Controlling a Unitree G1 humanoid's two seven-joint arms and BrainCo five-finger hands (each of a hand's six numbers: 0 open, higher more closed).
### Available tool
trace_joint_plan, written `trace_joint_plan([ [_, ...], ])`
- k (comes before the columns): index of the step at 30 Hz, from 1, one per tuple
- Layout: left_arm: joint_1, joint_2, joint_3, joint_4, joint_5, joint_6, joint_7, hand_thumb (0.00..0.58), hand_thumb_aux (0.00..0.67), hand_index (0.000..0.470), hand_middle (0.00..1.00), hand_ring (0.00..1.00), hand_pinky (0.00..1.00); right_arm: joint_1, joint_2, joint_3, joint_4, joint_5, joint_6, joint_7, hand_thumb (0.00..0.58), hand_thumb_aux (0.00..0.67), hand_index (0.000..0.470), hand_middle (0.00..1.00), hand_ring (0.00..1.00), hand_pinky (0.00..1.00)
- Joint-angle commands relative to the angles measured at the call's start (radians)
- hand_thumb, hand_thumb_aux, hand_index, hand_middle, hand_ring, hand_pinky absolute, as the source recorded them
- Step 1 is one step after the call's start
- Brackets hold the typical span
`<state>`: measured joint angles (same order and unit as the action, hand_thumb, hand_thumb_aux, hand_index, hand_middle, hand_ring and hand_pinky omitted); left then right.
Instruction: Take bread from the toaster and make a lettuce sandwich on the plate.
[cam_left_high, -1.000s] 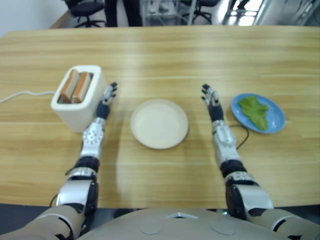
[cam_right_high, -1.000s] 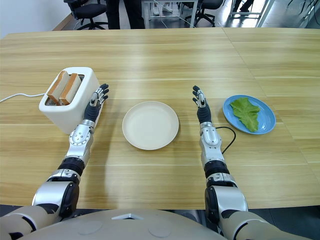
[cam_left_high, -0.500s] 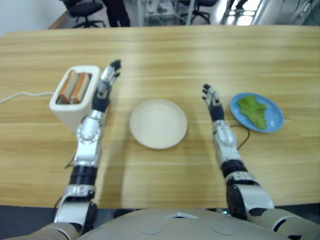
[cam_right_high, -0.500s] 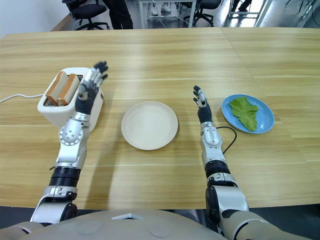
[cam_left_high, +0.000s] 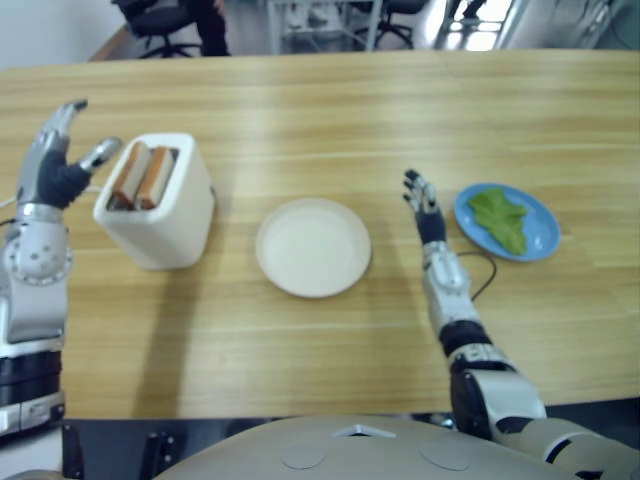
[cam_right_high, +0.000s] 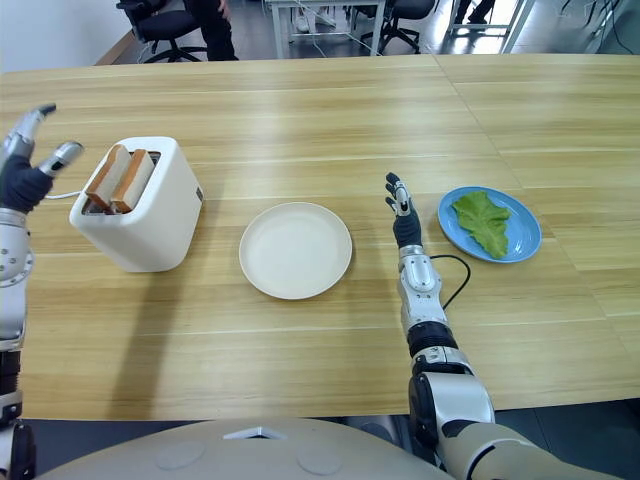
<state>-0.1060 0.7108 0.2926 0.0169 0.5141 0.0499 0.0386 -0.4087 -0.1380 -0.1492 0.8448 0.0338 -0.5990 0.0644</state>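
A white toaster (cam_right_high: 138, 212) stands on the left of the wooden table with two slices of bread (cam_right_high: 118, 176) upright in its slots. My left hand (cam_right_high: 24, 160) is raised, open, just left of the toaster's top and apart from it. A cream plate (cam_right_high: 295, 250) lies bare at the table's middle. My right hand (cam_right_high: 400, 203) is held open above the table between that plate and a blue plate (cam_right_high: 523, 237) that carries a green lettuce leaf (cam_right_high: 482, 222).
A white cord (cam_left_high: 8, 202) runs left from the toaster. A thin black cable (cam_right_high: 455, 275) loops on the table beside my right forearm. Office chairs (cam_right_high: 150, 22) stand beyond the far edge.
My left hand has risen from beside the toaster's right side and swung over to its left, now held high. The right hand has stayed put. The view shifted slightly.
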Motion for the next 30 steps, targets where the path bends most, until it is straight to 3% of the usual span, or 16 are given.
trace_joint_plan([
  [1,-0.02,0.016,-0.084,0.13,0.107,0.083,0.032,0.0,0.0,0.0,0.0,0.0,0.0,0.008,-0.002,0.009,-0.005,-0.007,0.007,0.002,0.0,0.0,0.0,0.0,0.0,0.0],
  [12,-0.059,0.047,-0.202,0.293,0.211,0.197,0.081,0.0,0.0,0.0,0.0,0.0,0.0,0.017,-0.002,0.011,-0.018,-0.008,0.012,0.001,0.0,0.0,0.0,0.0,0.0,0.0],
  [30,-0.096,0.028,-0.289,0.203,0.285,0.338,0.096,0.0,0.0,0.0,0.0,0.0,0.0,0.024,0.0,0.013,-0.027,-0.011,0.021,-0.001,0.0,0.0,0.0,0.0,0.0,0.0],
])
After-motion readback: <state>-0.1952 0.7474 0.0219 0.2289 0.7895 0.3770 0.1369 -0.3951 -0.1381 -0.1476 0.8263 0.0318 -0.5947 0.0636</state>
